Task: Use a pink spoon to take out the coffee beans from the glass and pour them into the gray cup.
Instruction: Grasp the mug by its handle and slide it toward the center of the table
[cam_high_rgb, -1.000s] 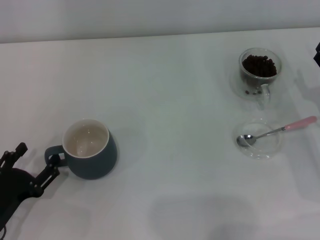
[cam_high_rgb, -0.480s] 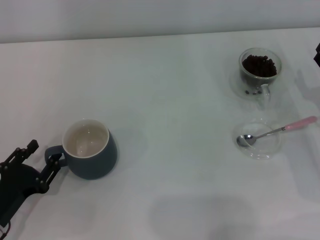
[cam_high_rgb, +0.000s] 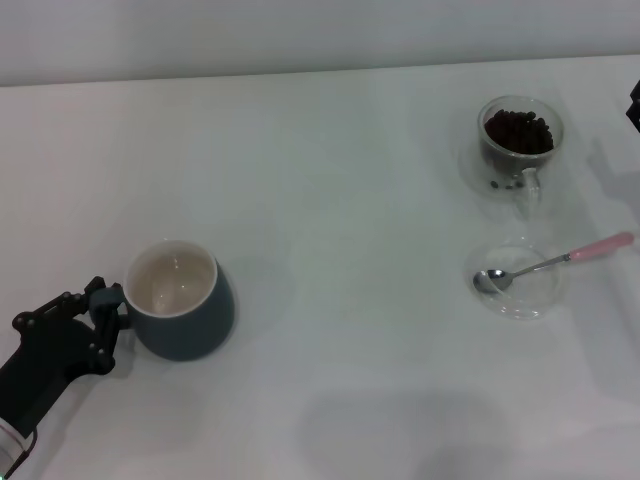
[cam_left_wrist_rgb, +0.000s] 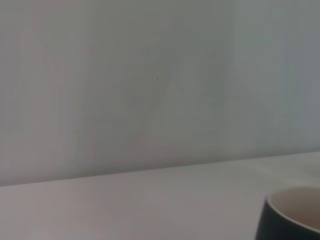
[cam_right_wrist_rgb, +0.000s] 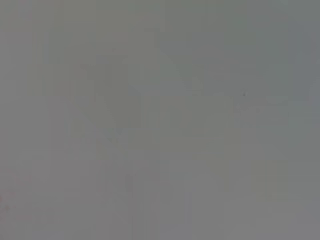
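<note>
The gray cup (cam_high_rgb: 183, 305) stands upright at the near left, its off-white inside bare; its rim also shows in the left wrist view (cam_left_wrist_rgb: 295, 212). My left gripper (cam_high_rgb: 108, 320) is closing at the cup's handle, one finger on each side of it, and hides part of it. The glass (cam_high_rgb: 519, 140) with coffee beans (cam_high_rgb: 518, 131) stands at the far right. The pink spoon (cam_high_rgb: 560, 260) lies across a shallow clear dish (cam_high_rgb: 520, 290), bowl in the dish, pink handle pointing right. My right arm (cam_high_rgb: 635, 105) shows only as a dark sliver at the right edge.
The white table (cam_high_rgb: 350, 220) runs between the cup on the left and the glass and dish on the right. A pale wall (cam_high_rgb: 300, 35) stands behind the table's far edge. The right wrist view shows only plain grey.
My left gripper has moved forward and right from the near left corner up to the cup's handle. The cup, glass, spoon and dish have not moved.
</note>
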